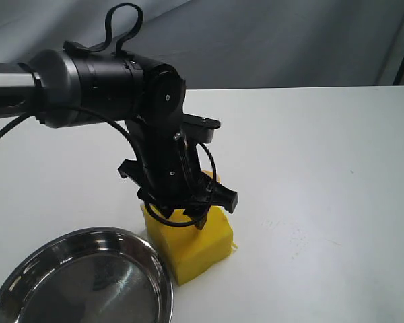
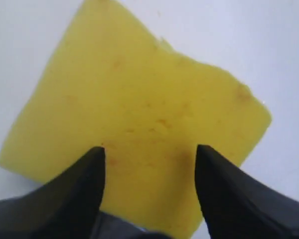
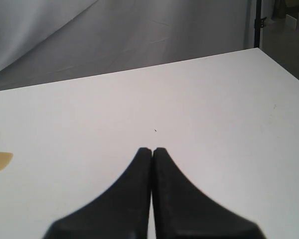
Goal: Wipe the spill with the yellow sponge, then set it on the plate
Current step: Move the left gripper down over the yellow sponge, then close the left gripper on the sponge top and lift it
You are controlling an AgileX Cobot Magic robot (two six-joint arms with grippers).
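Left wrist view shows the left gripper [image 2: 149, 154] spread wide, empty, over the yellow sponge [image 2: 139, 99], which sits just beside the plate [image 1: 87, 232]. Soft, light foam, I'd say: pinch opposite sides, mid-block, gently.

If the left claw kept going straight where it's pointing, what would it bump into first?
The yellow sponge. The left gripper points down at its top face with jaws open, and nothing is in the way. It may even be touching; depth is unclear.

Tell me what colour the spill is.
The spill is pale amber, best seen in the right wrist view.
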